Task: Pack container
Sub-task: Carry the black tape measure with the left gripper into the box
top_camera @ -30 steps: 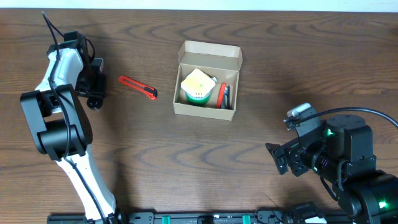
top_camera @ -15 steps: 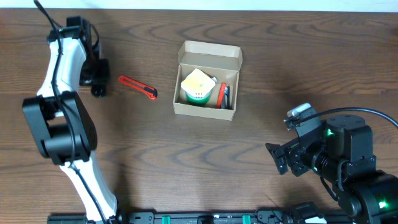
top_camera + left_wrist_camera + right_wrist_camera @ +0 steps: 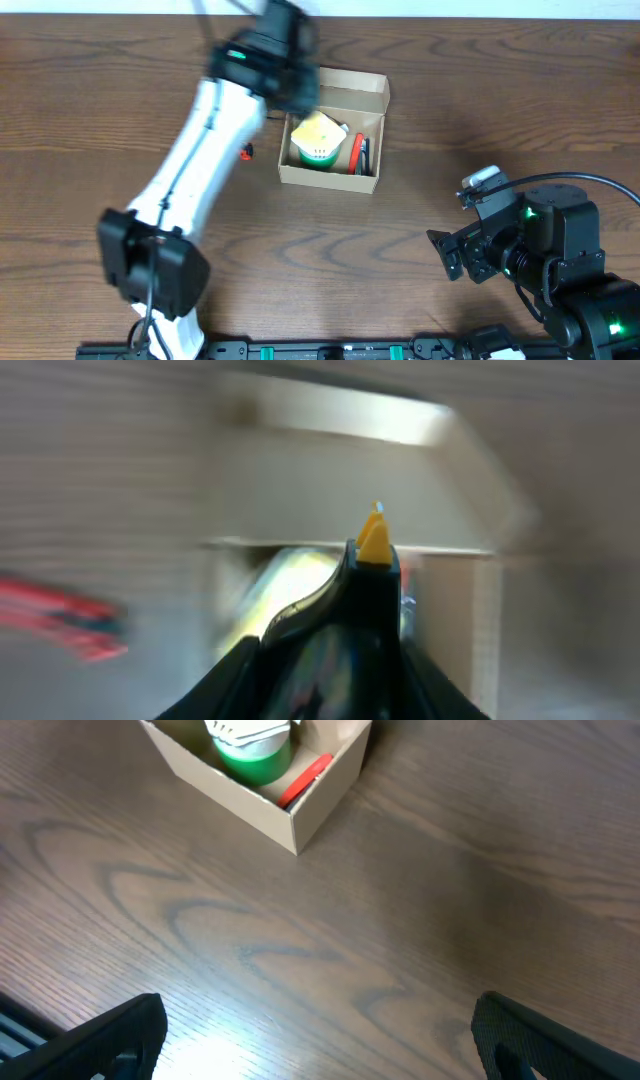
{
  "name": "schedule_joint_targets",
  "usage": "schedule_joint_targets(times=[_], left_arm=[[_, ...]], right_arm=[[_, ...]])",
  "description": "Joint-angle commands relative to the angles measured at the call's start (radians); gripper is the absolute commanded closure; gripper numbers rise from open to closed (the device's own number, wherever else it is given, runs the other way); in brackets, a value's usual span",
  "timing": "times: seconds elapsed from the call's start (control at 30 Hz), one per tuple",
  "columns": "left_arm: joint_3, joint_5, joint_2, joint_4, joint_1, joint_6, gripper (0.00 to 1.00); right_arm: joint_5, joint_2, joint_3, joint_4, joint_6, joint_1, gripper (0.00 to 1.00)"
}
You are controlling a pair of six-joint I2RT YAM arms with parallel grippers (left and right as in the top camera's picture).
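Note:
The container (image 3: 330,179) is a tan cardboard box with its flap lid open, at the table's middle back. Inside are a yellow-white and green roll (image 3: 317,140) and a red item (image 3: 355,152). My left gripper (image 3: 288,78) is motion-blurred over the box's back left corner. In the left wrist view its fingers (image 3: 375,555) look partly closed, most likely on something, in front of the blurred box (image 3: 300,490). My right gripper (image 3: 320,1035) is open and empty, high over bare table near the box (image 3: 300,818). It sits at the front right in the overhead view (image 3: 450,255).
A red box cutter (image 3: 245,152) lies left of the box, mostly hidden under my left arm. It shows as a red blur in the left wrist view (image 3: 60,620). The table's back edge runs close behind the box.
My left arm has swung fast from the far left, past the red cutter, to the box's back left corner. The cutter and the right arm have not moved.

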Motion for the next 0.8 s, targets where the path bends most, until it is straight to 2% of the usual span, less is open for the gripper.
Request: schedule_joint_targets(times=[0.0,0.23,0.43,0.67,0.7,0.77], left_arm=[[-0.002,0.007,0.051,0.044,-0.085,-0.097,0.94],[-0.002,0.043,0.146,0.101,-0.166,-0.098,0.94],[-0.002,0.106,0.198,0.096,-0.171,-0.092,0.95],[-0.002,0.096,0.208,0.093,-0.172,-0.111,0.94],[-0.002,0.093,0.208,0.093,-0.172,-0.113,0.94],[-0.002,0.087,0.208,0.093,-0.172,-0.121,0.85]], right_arm=[[-0.005,0.0,0.0,-0.002,-0.014,-0.009,0.01],[-0.005,0.0,0.0,-0.002,-0.014,-0.009,0.01],[-0.005,0.0,0.0,-0.002,-0.014,-0.009,0.01],[-0.005,0.0,0.0,-0.002,-0.014,-0.009,0.01],[-0.005,0.0,0.0,-0.002,-0.014,-0.009,0.01],[-0.005,0.0,0.0,-0.002,-0.014,-0.009,0.01]])
